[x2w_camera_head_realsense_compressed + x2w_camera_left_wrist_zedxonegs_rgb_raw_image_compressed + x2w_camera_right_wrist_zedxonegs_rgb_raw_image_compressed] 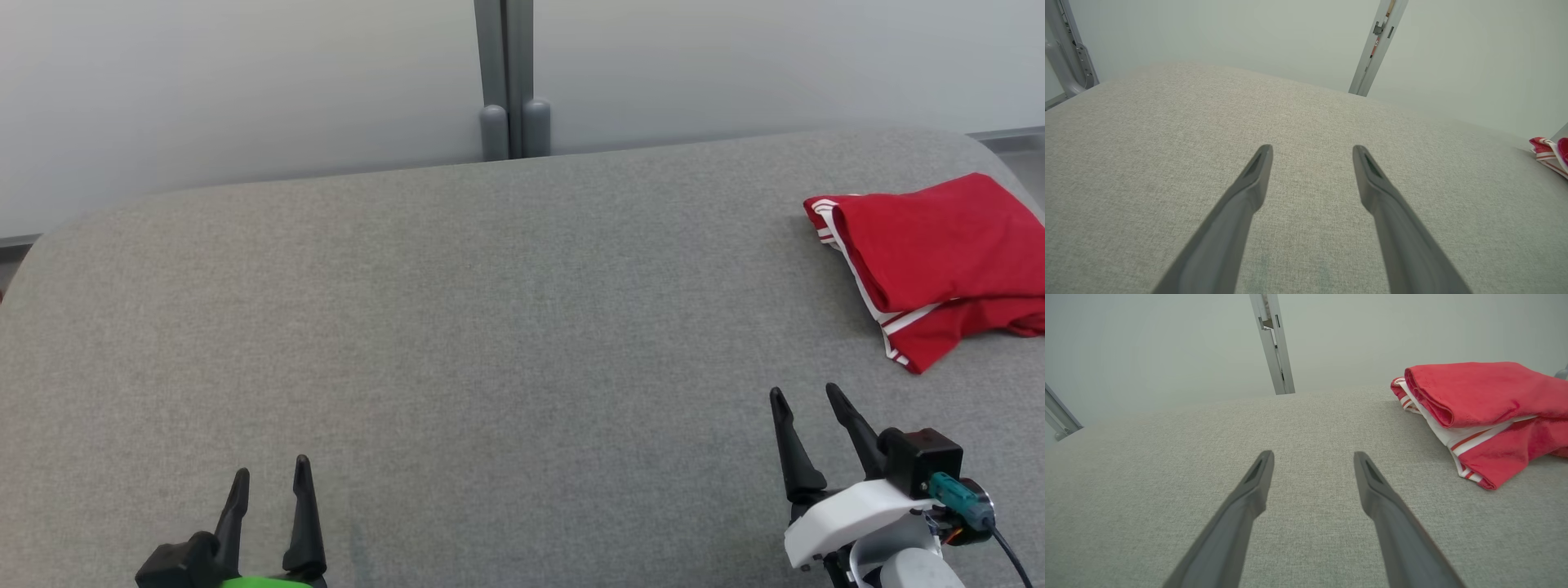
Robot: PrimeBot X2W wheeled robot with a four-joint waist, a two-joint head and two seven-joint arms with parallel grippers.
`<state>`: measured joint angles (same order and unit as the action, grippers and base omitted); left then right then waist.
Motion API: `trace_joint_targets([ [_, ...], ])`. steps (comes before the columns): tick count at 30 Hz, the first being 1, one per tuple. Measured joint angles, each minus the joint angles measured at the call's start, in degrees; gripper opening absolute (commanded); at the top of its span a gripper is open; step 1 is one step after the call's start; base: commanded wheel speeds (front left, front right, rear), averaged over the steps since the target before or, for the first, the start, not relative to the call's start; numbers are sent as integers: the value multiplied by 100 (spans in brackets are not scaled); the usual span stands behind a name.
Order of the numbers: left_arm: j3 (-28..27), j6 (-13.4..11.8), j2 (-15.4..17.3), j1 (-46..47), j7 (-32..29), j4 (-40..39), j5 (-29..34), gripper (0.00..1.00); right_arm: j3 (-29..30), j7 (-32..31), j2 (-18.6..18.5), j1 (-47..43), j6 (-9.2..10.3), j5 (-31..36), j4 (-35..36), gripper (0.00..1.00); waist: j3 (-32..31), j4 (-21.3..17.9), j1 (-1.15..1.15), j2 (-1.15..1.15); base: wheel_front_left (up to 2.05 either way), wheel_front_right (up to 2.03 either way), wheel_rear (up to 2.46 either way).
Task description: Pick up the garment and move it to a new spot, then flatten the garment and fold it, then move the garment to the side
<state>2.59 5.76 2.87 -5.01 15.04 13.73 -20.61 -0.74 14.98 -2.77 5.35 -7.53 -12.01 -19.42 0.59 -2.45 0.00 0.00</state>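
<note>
The work surface is a broad counter point(490, 327) covered in grey woven fabric, backed by pale wall panels that meet at a grey post point(506, 73). The garment point(939, 261), red with white-and-red striped trim, lies well to the right of the post and nearer the robot than it, close to the counter's right edge. It is doubled over into a loose bundle, with a rolled fold on top and the striped hem showing below. The right claw point(804, 389) stands right of the post and nearer still to the robot, near the garment but apart from it, fingers spread and holding nothing. The left claw point(272, 465) stands left of the post, well apart from the garment, likewise spread and holding nothing. Handling, as judged: the cloth is light, soft and limp, so it will sag and tend to unfold if lifted at one point, and the woven cover should keep it from sliding freely. Recommended hold: pinch through all layers at the rolled fold, or at the striped hem corner nearest the right claw. For spreading flat, take two separated points along one hem, one per claw. Avoid a single-layer pinch, which is likely to drag the bundle open
</note>
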Motion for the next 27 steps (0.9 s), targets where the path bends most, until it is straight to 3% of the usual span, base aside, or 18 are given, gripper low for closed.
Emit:
trace_joint_targets([
  [15, 65, -11, -1, -15, 0, 7, 16, 100, -20, 1, 0, -35, 0, -65, 73, 100, -29, 2, 0, 0, 0, 0, 0],
  [16, 69, 3, -1, -16, -1, 13, 22, 0, -20, 0, 3, -36, 0, -63, 63, 0, -28, 5, 0, 0, 0, 0, 0],
  [21, 99, 3, -25, -30, -45, 245, -31, 0, -16, -42, 41, -160, 0, -81, -157, 0, -29, 7, 0, 0, 0, 0, 0],
  [27, 32, 3, -26, -24, -237, 265, -588, 0, 44, -223, 44, -170, 0, -724, -156, 0, -31, 19, 0, 0, 0, 0, 0],
])
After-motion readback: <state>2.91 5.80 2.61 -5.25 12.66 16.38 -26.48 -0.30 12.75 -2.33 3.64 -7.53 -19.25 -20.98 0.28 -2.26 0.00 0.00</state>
